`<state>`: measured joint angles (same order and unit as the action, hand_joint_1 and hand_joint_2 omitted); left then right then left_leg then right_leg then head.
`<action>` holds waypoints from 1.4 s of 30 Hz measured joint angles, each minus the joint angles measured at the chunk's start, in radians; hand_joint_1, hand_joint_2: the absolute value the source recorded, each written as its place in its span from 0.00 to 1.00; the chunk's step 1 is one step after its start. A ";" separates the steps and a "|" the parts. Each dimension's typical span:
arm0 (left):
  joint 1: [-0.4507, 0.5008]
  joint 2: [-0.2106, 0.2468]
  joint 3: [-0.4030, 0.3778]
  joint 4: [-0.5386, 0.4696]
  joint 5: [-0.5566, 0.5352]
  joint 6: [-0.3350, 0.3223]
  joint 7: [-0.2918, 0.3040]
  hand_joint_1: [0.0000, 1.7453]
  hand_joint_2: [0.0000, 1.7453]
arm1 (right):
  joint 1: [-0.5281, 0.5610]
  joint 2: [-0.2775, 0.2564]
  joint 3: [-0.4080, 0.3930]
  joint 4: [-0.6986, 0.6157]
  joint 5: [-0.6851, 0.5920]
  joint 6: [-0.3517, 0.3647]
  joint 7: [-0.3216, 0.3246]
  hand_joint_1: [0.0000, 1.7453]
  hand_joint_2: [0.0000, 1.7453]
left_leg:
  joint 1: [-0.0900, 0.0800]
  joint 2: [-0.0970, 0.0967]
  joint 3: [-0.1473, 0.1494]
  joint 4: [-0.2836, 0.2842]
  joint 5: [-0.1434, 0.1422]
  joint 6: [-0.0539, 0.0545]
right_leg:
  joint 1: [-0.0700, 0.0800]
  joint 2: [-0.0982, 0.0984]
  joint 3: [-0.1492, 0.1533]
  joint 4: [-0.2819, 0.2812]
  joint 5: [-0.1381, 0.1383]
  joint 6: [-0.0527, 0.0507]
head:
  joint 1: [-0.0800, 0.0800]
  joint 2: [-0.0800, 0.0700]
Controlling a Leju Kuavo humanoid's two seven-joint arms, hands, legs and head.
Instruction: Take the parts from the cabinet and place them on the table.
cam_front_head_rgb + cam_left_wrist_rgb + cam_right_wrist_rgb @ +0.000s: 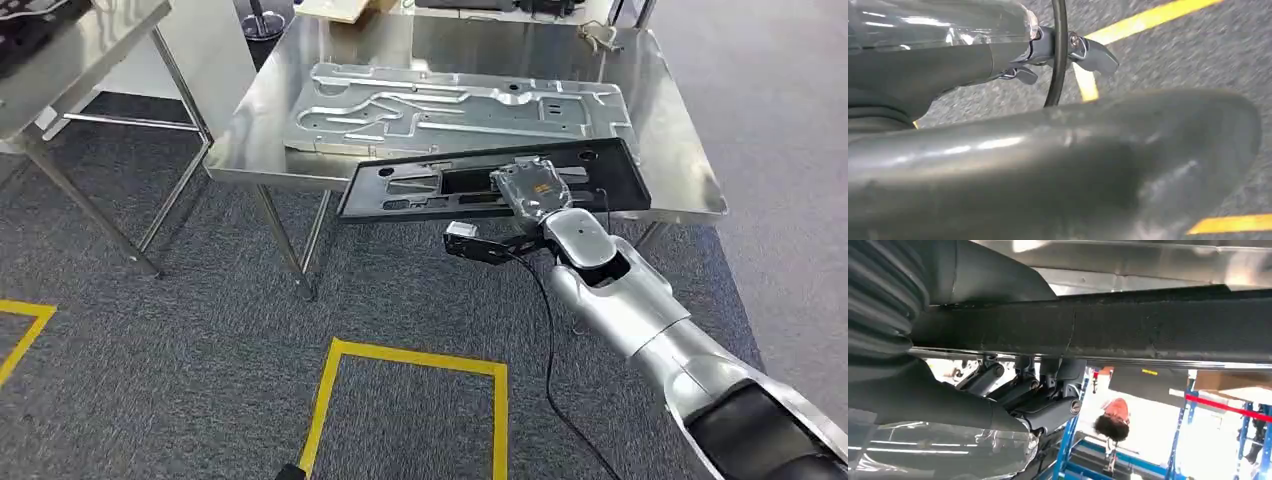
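Your right robot hand [530, 188] grips the black panel [480, 180] over the surface's [690, 170] near edge; one stamped metal panel [460, 108] already lies there, this one isn't released.

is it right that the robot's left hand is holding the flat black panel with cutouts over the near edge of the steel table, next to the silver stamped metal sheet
Not quite: it is the right hand, not the left, that holds the flat black panel with cutouts, as the head view shows. The rest stands: the panel sits over the near edge of the steel table, beside the silver stamped metal sheet.
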<state>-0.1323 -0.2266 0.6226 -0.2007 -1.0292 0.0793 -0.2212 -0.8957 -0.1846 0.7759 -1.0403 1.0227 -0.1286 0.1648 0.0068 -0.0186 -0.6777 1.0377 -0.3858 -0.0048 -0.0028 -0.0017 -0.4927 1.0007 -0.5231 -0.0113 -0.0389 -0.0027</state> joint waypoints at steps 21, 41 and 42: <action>-0.013 0.001 0.005 0.002 -0.003 -0.002 0.002 0.00 0.00 | 0.036 0.028 -0.118 -0.071 0.039 -0.043 0.013 1.00 1.00 | -0.005 0.005 0.172 0.092 -0.134 0.005 | 0.007 -0.005 -0.129 -0.018 0.127 -0.026 | 0.001 0.000; 0.003 0.003 0.024 0.003 0.004 0.009 -0.001 0.00 0.00 | 0.098 0.035 -0.161 -0.075 0.033 -0.054 0.023 1.00 1.00 | 0.007 0.002 0.123 -0.029 -0.076 0.038 | -0.014 0.004 -0.217 0.284 -0.116 0.045 | 0.002 0.000; 0.005 0.003 0.024 0.003 0.004 0.009 -0.001 0.00 0.00 | 0.103 0.036 -0.165 -0.072 0.031 -0.054 0.023 1.00 1.00 | 0.007 0.002 0.144 -0.029 -0.092 0.037 | -0.014 0.002 -0.224 0.248 -0.106 0.042 | 0.002 0.000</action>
<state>-0.1273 -0.2232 0.6466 -0.1972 -1.0250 0.0885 -0.2220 -0.7923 -0.1484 0.6108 -1.1120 1.0540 -0.1823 0.1881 0.0135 -0.0169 -0.5341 1.0085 -0.4773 0.0327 -0.0171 0.0005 -0.7172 1.2482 -0.6295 0.0310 -0.0374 -0.0027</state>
